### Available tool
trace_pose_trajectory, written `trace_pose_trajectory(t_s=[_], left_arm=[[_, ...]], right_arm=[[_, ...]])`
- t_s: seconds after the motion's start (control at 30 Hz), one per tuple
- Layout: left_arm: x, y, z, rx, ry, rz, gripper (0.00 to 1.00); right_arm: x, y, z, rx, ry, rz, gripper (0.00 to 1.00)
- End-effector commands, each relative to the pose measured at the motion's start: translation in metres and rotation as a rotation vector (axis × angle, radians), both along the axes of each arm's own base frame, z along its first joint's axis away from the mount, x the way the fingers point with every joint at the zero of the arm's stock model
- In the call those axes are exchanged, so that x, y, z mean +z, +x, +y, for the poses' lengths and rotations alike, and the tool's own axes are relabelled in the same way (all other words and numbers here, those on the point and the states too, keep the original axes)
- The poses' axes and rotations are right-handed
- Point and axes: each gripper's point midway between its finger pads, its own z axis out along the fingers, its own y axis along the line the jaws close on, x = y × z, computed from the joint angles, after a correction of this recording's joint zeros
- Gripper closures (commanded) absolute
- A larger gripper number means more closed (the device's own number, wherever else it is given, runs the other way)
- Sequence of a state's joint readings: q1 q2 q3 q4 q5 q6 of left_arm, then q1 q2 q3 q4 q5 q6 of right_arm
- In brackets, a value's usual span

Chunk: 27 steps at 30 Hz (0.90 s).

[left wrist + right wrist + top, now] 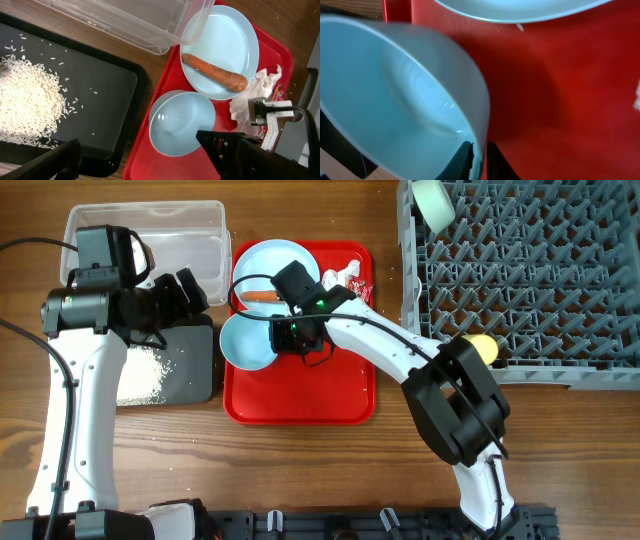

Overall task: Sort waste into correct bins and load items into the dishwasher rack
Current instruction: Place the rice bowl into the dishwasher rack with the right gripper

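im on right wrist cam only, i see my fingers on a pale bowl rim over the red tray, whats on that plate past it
Observer: One orange carrot lies across the plate; nothing else is on it.
Operator: where is the left arm
Observer: The left gripper hangs open and empty, to the left of the white-blue bowl you hold.
Operator: whats in the rack
Observer: A pale green bowl is at the rack's far left corner, and a yellow cup is at its near edge.
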<state>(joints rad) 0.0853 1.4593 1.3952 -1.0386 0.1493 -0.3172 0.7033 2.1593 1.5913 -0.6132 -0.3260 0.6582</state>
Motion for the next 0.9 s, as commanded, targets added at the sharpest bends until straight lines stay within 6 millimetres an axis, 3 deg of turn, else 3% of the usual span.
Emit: trace_pose_trajectory(t_s=[0.0, 0.2, 0.33, 0.37, 0.43, 0.47, 0.6, 0.67, 0.7, 0.87], left_arm=[[0.006, 0.002, 0.004, 0.015, 0.011, -0.017, 0.01], [0.006, 0.002, 0.004, 0.015, 0.011, -0.015, 0.00], [0.006, 0.002, 0.004, 0.015, 0.011, -0.015, 0.00], [0.006, 0.002, 0.004, 0.015, 0.011, -0.015, 0.00], [0.006, 0.002, 0.004, 0.015, 0.011, -0.015, 0.00], [0.006, 0.002, 0.004, 0.015, 0.011, -0.015, 0.00], [0.006, 0.002, 0.004, 0.015, 0.011, -0.015, 0.00], [0.006, 0.002, 0.004, 0.015, 0.011, -0.015, 0.00], [0.006, 0.002, 0.004, 0.015, 0.011, -0.018, 0.00], [0.010, 0.010, 0.005, 0.015, 0.014, -0.053, 0.00]], right_arm=[[-0.005, 0.000, -0.005, -0.021, -0.006, 0.033, 0.96], [0.001, 0.008, -0.017, -0.042, -0.009, 0.031, 0.96], [0.042, 0.026, -0.043, -0.064, -0.052, -0.096, 0.96], [0.061, 0.035, -0.059, -0.092, -0.087, -0.165, 0.96], [0.110, 0.060, -0.109, -0.188, -0.216, -0.356, 0.96], [0.126, 0.068, -0.130, -0.235, -0.277, -0.418, 0.96], [0.188, 0.096, -0.258, -0.487, -0.724, -0.673, 0.96], [0.205, 0.099, -0.309, -0.556, -0.962, -0.719, 0.96], [0.207, 0.099, -0.324, -0.574, -1.031, -0.721, 0.96], [0.201, 0.104, -0.368, -0.557, -1.248, -0.672, 0.96]])
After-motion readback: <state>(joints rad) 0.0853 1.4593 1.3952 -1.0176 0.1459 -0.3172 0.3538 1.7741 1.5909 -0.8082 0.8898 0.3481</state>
